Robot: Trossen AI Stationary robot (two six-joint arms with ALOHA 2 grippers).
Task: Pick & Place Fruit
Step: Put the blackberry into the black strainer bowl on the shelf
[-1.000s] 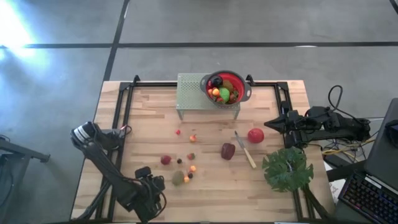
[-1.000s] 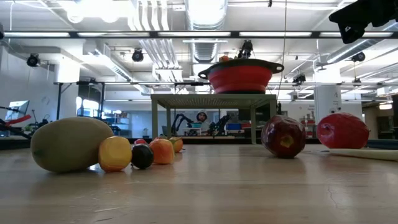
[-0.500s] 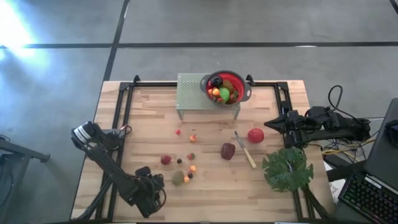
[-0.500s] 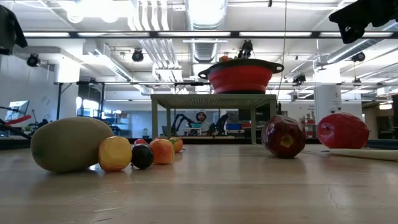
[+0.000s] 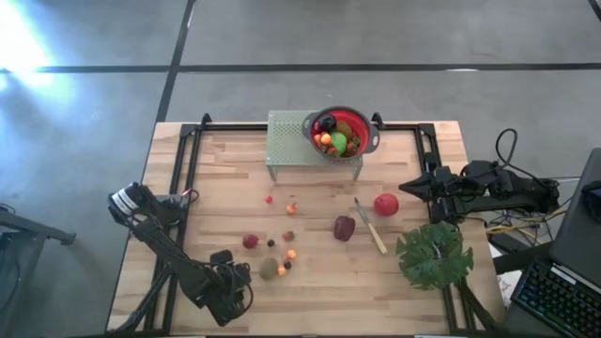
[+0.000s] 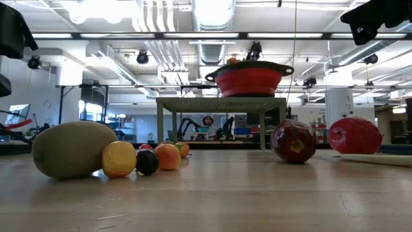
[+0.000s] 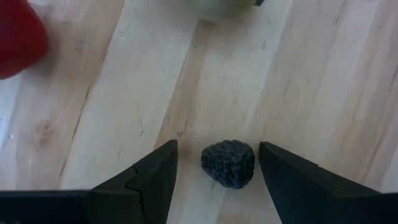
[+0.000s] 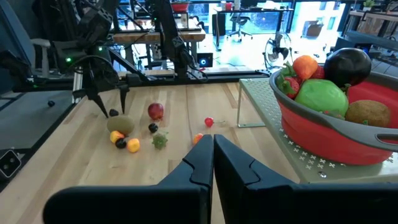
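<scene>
My left gripper (image 7: 217, 147) stands open near the table's near left corner (image 5: 233, 270), pointing steeply down. A small dark berry (image 7: 229, 163) lies on the wood between its two fingers, with a gap on either side. Just right of it lie a brown kiwi (image 5: 269, 269), orange pieces (image 5: 291, 253) and a red strawberry (image 5: 251, 241). A maroon fruit (image 5: 345, 228) and a red apple (image 5: 386, 204) lie farther right. The red colander (image 5: 342, 132) holds several fruits. My right gripper (image 8: 213, 155) waits shut at the right edge.
The colander stands on a pale green perforated rack (image 5: 291, 141) at the table's far side. A slim knife (image 5: 369, 225) lies between the maroon fruit and the apple. A big green leaf (image 5: 434, 255) lies at the near right. Black rails (image 5: 183, 169) run along the table's sides.
My left gripper has come down toward the table at the near left, and its arm now shows at the low view's upper left. Its fingers have stayed the same width apart. No fruit has moved.
</scene>
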